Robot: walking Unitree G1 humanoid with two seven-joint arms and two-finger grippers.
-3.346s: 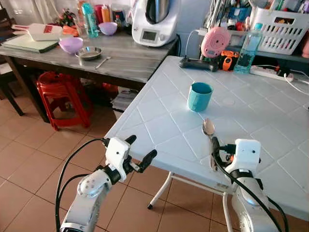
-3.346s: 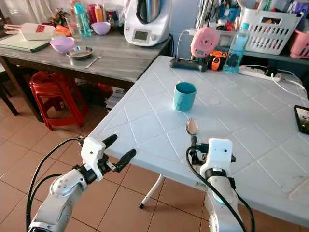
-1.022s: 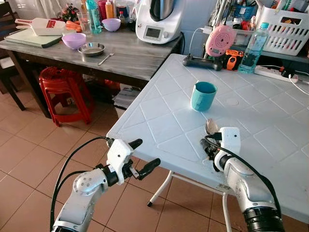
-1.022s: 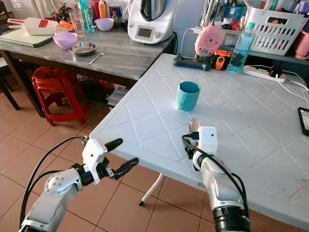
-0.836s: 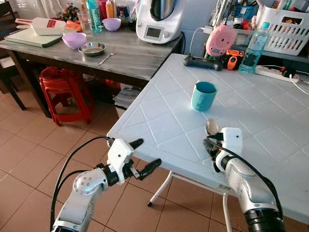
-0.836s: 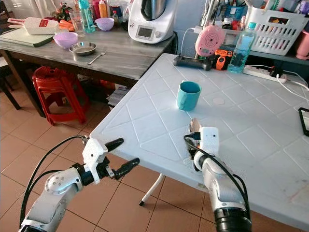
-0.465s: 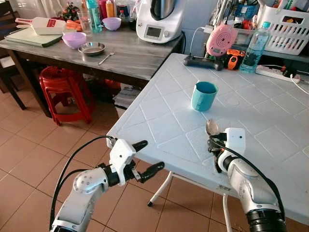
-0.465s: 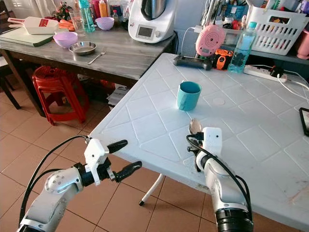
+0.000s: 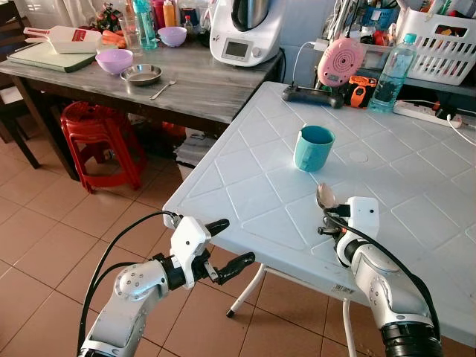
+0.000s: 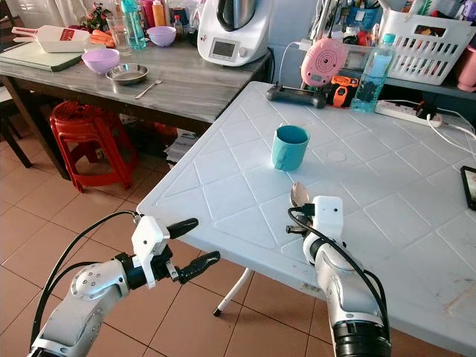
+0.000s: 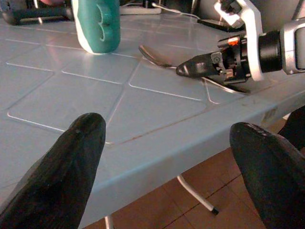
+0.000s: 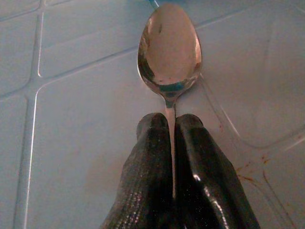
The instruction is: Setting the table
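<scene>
The spoon (image 10: 299, 195) lies on the white table (image 10: 223, 186) near its front edge, bowl toward the teal cup (image 10: 288, 147). The right gripper (image 10: 296, 220) sits over the handle, fingers hidden. The left gripper (image 10: 190, 242) hangs just off the table's front corner, fingers spread over the floor (image 10: 44, 216).

My arms are silver metal with rounded joints, and black cables loop along each forearm. A white boxy housing caps each wrist. My left pincer (image 9: 223, 244) and right pincer (image 12: 170, 126) each have two long black fingers, rubbery and blunt at the tips.
</scene>
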